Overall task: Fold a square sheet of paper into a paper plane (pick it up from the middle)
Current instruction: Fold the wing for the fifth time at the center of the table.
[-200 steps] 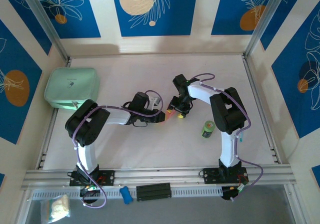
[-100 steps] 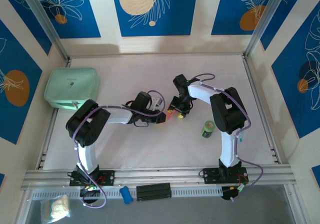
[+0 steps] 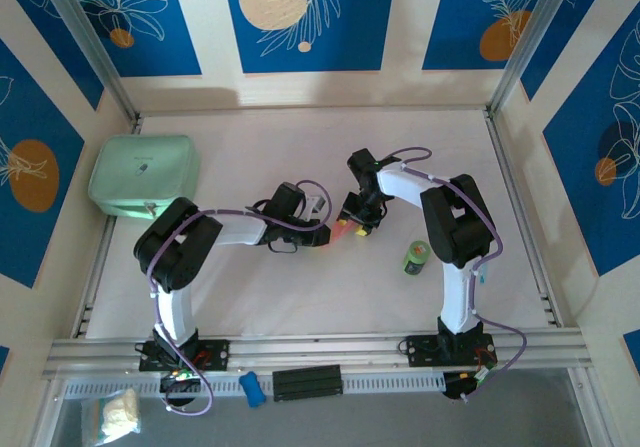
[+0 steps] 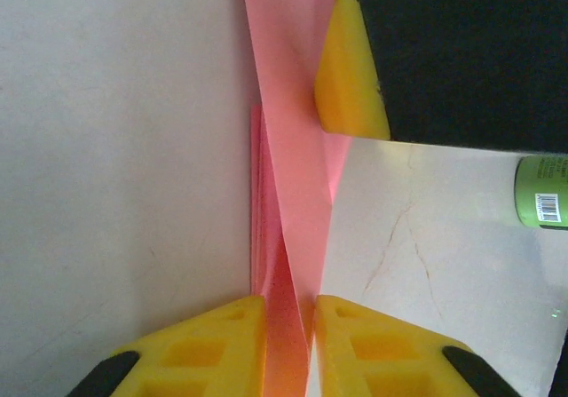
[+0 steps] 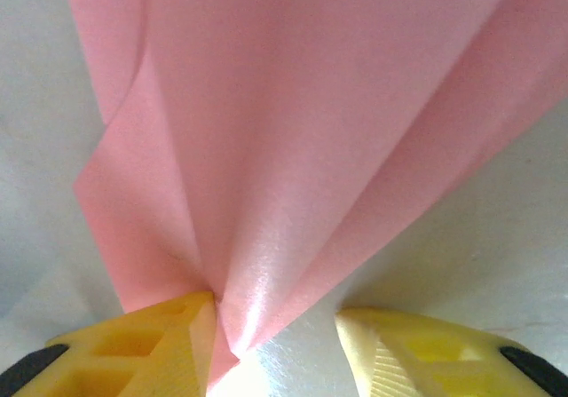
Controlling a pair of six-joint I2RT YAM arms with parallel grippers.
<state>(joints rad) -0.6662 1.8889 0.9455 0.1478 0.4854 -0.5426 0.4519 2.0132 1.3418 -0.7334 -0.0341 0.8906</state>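
Observation:
The pink paper plane (image 4: pixel 288 148) lies mid-table as a narrow folded strip with one flap standing up. My left gripper (image 4: pixel 290 326) is partly open around its near end, the yellow fingers (image 4: pixel 213 344) close to either side. From the far side my right gripper (image 5: pixel 275 335) stands open over the paper (image 5: pixel 293 131). Its left finger (image 5: pixel 151 344) touches the raised flap, and its right finger is clear of it. From above, the two grippers (image 3: pixel 325 235) (image 3: pixel 352 229) meet nose to nose, with a sliver of pink paper (image 3: pixel 340 231) between them.
A small green can (image 3: pixel 416 258) stands just right of the right gripper, and its side (image 4: pixel 541 193) shows in the left wrist view. A mint-green case (image 3: pixel 143 174) sits at the table's left edge. Aluminium rails border the table.
The left arm has barely moved. The right arm holds its place. The paper has not visibly shifted.

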